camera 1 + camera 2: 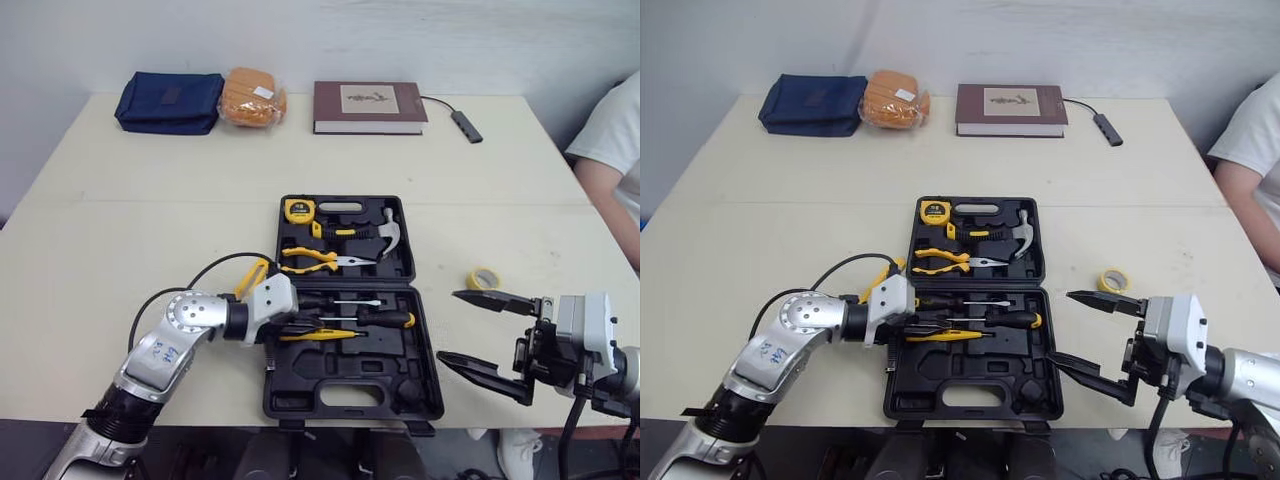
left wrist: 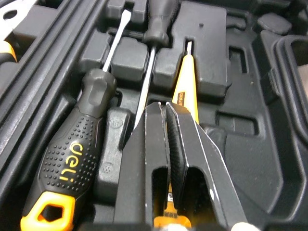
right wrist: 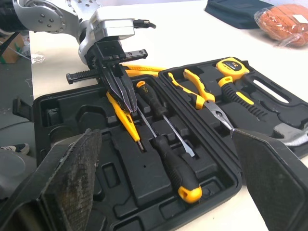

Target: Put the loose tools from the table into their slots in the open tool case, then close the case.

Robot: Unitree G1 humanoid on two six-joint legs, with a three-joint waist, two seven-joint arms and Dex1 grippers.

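Observation:
The black tool case (image 1: 352, 395) lies open in the middle of the table. Its lid half holds a tape measure (image 1: 298, 210), a hammer (image 1: 385, 232) and pliers (image 1: 310, 260). Two black-handled screwdrivers (image 3: 175, 166) and a slim yellow screwdriver (image 1: 322, 335) lie in the near half. My left gripper (image 2: 163, 105) is shut, its tips down on the yellow screwdriver (image 2: 185, 84); nothing shows between the fingers. A yellow tape roll (image 1: 483, 279) lies loose on the table right of the case. Just nearer than the roll, my right gripper (image 1: 448, 325) hangs wide open and holds nothing.
Along the far edge are a navy pouch (image 1: 168, 102), an orange bag (image 1: 253, 97), a book (image 1: 369, 106) and a small cable hub (image 1: 466, 126). A person's arm (image 1: 610, 170) leans in at the right. A yellow piece (image 1: 251, 275) sits by the case's left edge.

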